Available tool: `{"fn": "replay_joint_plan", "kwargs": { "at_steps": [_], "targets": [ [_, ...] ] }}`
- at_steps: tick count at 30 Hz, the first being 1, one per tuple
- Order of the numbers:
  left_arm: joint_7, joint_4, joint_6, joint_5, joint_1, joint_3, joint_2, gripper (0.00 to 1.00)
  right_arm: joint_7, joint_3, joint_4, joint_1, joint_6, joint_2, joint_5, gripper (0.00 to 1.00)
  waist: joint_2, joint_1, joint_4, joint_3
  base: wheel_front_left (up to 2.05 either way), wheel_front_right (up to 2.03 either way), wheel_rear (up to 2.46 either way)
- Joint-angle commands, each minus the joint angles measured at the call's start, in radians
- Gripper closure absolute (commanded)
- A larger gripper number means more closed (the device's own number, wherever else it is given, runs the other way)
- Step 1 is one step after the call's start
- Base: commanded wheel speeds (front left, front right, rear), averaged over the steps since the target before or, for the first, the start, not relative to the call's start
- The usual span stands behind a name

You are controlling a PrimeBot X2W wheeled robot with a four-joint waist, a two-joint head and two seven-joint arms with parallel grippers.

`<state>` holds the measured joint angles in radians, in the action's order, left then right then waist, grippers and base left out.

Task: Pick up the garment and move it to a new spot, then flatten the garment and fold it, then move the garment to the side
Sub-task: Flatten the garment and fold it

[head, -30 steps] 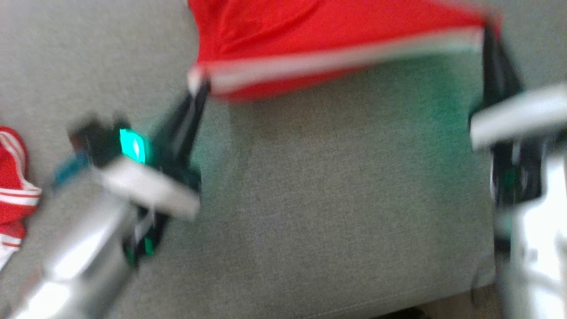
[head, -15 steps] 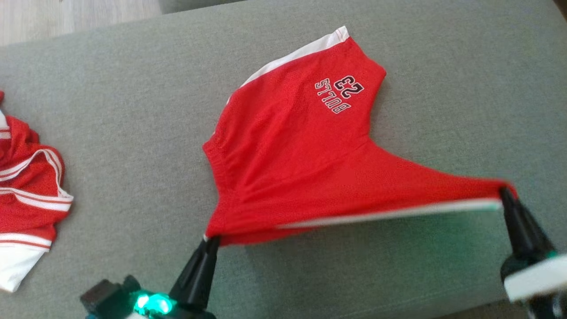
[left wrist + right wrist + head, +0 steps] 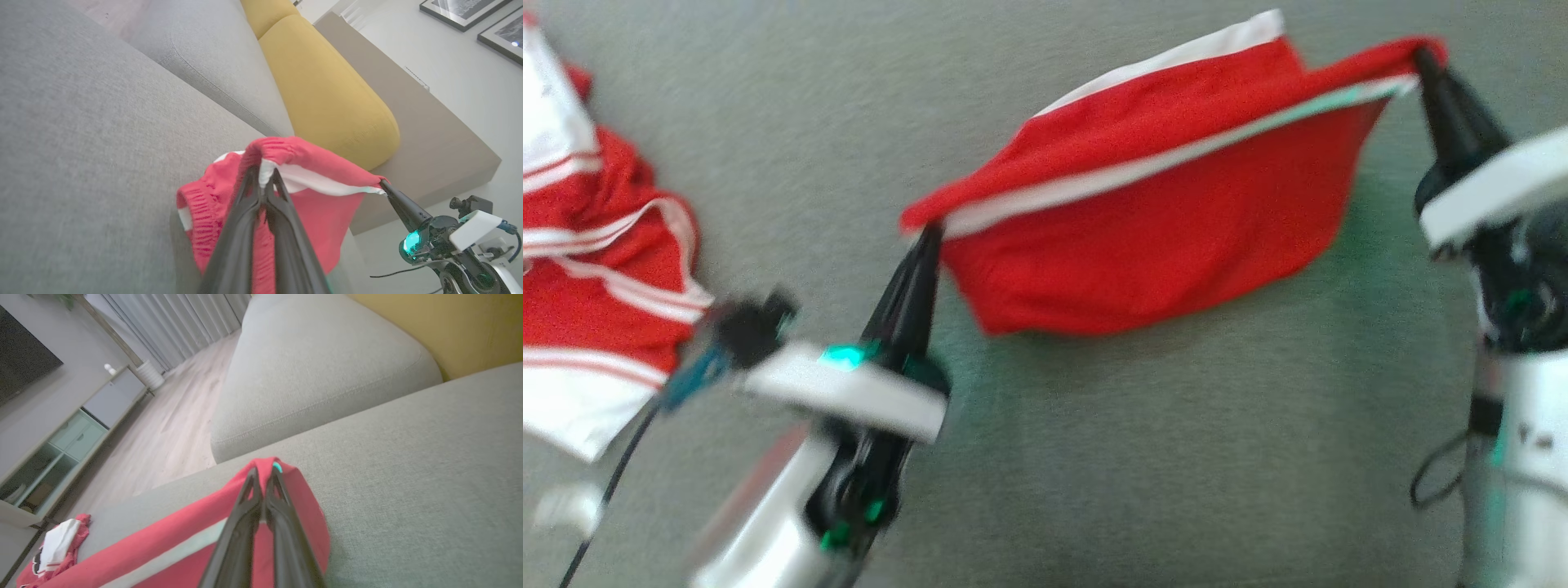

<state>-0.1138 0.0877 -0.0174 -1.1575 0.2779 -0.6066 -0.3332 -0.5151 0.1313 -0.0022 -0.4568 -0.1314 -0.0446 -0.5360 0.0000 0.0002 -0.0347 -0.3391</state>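
Red shorts with a white stripe (image 3: 1160,220) hang stretched between both grippers above the grey sofa seat (image 3: 1143,457). My left gripper (image 3: 929,233) is shut on the shorts' left corner. My right gripper (image 3: 1421,57) is shut on the right corner, higher and farther back. The lower part of the cloth sags onto the cushion. In the left wrist view my left gripper (image 3: 264,173) pinches the red and white hem (image 3: 286,163). The right wrist view has my right gripper (image 3: 263,475) pinching a red fold (image 3: 286,506).
A second red and white garment (image 3: 596,245) lies crumpled at the seat's left end. A grey cushion (image 3: 318,367) and a yellow cushion (image 3: 327,90) stand behind the seat. A wooden floor (image 3: 171,428) lies beyond the sofa's end.
The head camera has shifted. Both grippers have lifted the held edge up and back over the shorts, so the printed face has turned under and the cloth hangs doubled.
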Motion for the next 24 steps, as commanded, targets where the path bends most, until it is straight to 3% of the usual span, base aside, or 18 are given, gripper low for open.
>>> {"fn": "replay_joint_plan", "kwargs": {
  "at_steps": [1,10,18,24],
  "targets": [
    [0.034,-0.058,0.003,-0.003,0.135,0.026,0.039,1.0,-0.013,0.016,0.046,-0.103,0.001,-0.006,0.05,1.0,0.0,-0.0002,0.086,-0.063,0.0,0.0,0.0],
    [0.08,-0.337,0.016,0.016,0.349,-0.015,0.159,1.0,0.016,0.056,0.306,-0.292,0.001,-0.006,0.183,1.0,0.0,-0.0002,0.12,-0.117,0.0,0.0,0.0],
    [0.073,-0.445,0.053,0.032,0.414,-0.036,0.196,1.0,0.094,0.051,0.434,-0.356,0.001,-0.006,0.23,1.0,0.0,-0.0002,0.108,-0.143,0.0,0.0,0.0],
    [0.074,-0.471,0.046,0.045,0.422,-0.048,0.201,1.0,0.177,0.029,0.472,-0.378,0.001,-0.006,0.205,1.0,0.0,-0.0002,0.105,-0.141,0.0,0.0,0.0]
  ]
}}
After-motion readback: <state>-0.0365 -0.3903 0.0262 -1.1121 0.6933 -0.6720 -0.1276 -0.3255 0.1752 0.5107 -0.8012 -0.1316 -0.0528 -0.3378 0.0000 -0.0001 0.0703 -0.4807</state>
